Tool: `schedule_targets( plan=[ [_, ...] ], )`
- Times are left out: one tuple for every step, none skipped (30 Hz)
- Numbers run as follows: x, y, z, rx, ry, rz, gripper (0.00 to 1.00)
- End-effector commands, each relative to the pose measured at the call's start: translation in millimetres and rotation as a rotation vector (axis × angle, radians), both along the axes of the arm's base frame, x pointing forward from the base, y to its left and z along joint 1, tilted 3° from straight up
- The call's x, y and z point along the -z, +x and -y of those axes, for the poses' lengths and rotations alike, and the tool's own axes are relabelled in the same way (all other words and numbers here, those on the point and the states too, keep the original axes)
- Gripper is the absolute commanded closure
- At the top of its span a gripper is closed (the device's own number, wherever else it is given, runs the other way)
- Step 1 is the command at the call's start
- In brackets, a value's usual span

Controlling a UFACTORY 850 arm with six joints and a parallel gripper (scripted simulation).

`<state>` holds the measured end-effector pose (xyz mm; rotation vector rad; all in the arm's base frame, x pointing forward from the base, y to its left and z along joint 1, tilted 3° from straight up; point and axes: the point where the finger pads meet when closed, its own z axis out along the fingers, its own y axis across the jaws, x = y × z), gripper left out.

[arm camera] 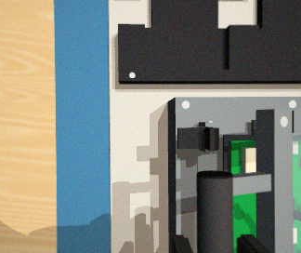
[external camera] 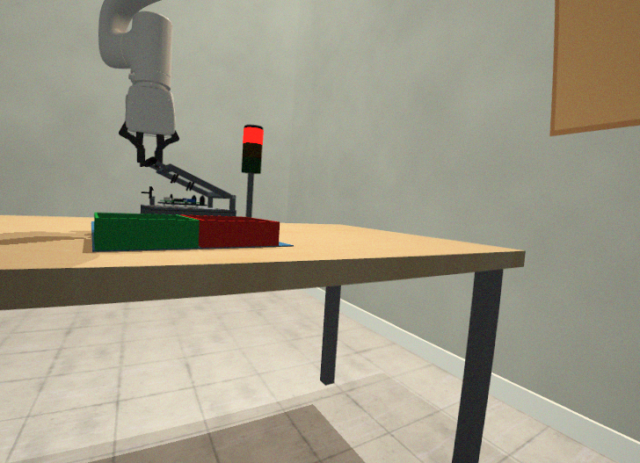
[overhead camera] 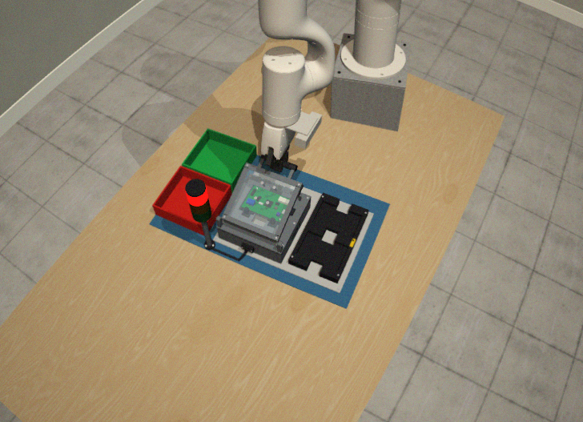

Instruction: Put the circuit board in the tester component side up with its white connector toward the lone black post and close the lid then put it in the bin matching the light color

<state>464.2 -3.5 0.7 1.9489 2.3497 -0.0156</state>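
The tester stands on the blue mat with its clear-windowed lid tilted partly up; in the side view the lid slopes up toward my gripper. The green circuit board lies inside, component side up, and shows in the wrist view with its pale connector. My gripper is at the lid's raised far edge, its fingers slightly parted around the dark handle bar. The signal light glows red.
The red bin and the green bin sit side by side left of the tester, both empty. The empty black tray lies to the right. The arm's grey base stands behind.
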Motion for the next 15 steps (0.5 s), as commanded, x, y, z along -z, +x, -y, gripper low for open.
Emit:
schedule_targets(
  plan=[
    [-0.8,1.1,0.0,0.001,0.012,-0.041,0.72],
    [-0.8,1.1,0.0,0.001,0.012,-0.041,0.72],
    [-0.8,1.1,0.0,0.001,0.012,-0.041,0.72],
    [-0.8,1.1,0.0,0.001,0.012,-0.041,0.72],
    [-0.8,1.1,0.0,0.001,0.012,-0.041,0.72],
    [-0.8,1.1,0.0,0.001,0.012,-0.041,0.72],
    [-0.8,1.1,0.0,0.001,0.012,-0.041,0.72],
    [-0.7,1.0,0.0,0.001,0.012,-0.041,0.72],
    [-0.6,1.0,0.0,0.001,0.012,-0.041,0.72],
    [-0.4,1.0,0.0,0.001,0.012,-0.041,0.72],
    [-0.2,0.9,0.0,0.001,0.012,-0.041,0.72],
    [0.1,0.9,0.0,0.001,0.012,-0.041,0.72],
    [0.3,0.8,0.0,0.001,0.012,-0.041,0.72],
    [0.6,0.7,0.0,0.001,0.012,-0.041,0.72],
    [0.9,0.6,0.0,0.001,0.012,-0.041,0.72]
  ],
)
